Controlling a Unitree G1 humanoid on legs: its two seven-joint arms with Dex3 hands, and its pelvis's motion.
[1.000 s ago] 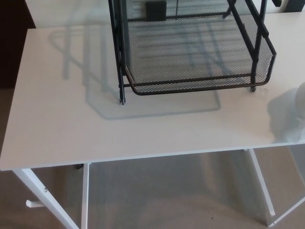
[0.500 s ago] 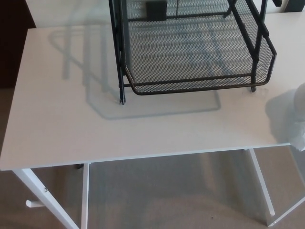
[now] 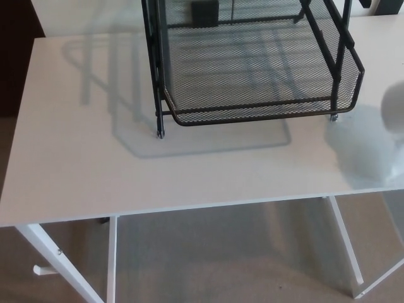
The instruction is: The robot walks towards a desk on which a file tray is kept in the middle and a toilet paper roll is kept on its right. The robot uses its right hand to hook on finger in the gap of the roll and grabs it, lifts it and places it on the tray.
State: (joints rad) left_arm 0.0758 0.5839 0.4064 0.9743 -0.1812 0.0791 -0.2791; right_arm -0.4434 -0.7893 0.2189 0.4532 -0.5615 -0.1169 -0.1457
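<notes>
A black wire-mesh file tray (image 3: 252,111) stands on the white desk (image 3: 88,158), in the middle toward the back. Only a blurred white sliver of the toilet paper roll (image 3: 395,106) shows, cut off by the right edge of the head view beside the tray's front right corner. A broad grey shadow (image 3: 363,151) lies on the desk below and left of it. I cannot tell whether the roll rests on the desk or hangs above it. Neither of my hands shows.
The tray's upright black frame (image 3: 154,63) rises at its left side, with an upper tier above. A small dark object (image 3: 204,11) sits behind the tray. White desk legs (image 3: 112,259) stand on beige carpet below the front edge.
The white roll at the right edge now sits higher in the picture, and its shadow has spread leftward on the desk. Tray and desk have barely shifted.
</notes>
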